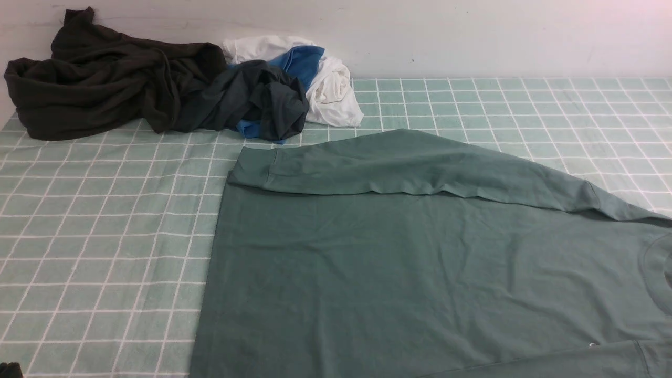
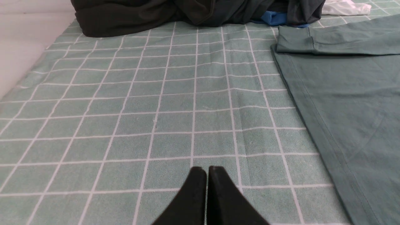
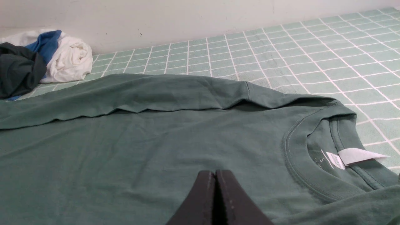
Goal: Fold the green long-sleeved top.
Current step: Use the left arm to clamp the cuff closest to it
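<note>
One readable mark: a size letter in the neck.
Inside the collar (image 3: 290, 162) of the green long-sleeved top (image 3: 156, 150) stands a printed "S" (image 3: 322, 160) — the small white patch (image 3: 336, 161) beside it carries print too fine to read, and the white tag (image 3: 356, 155) shows blank.

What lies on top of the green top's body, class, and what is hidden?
One sleeve lies folded across the top, its cuff near the hem. Whatever is under the top is covered.

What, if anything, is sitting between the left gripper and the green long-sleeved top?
Nothing visible. Only bare checked tablecloth lies between the left gripper and the green long-sleeved top; the heap of other clothes sits farther back, off that path.
</note>
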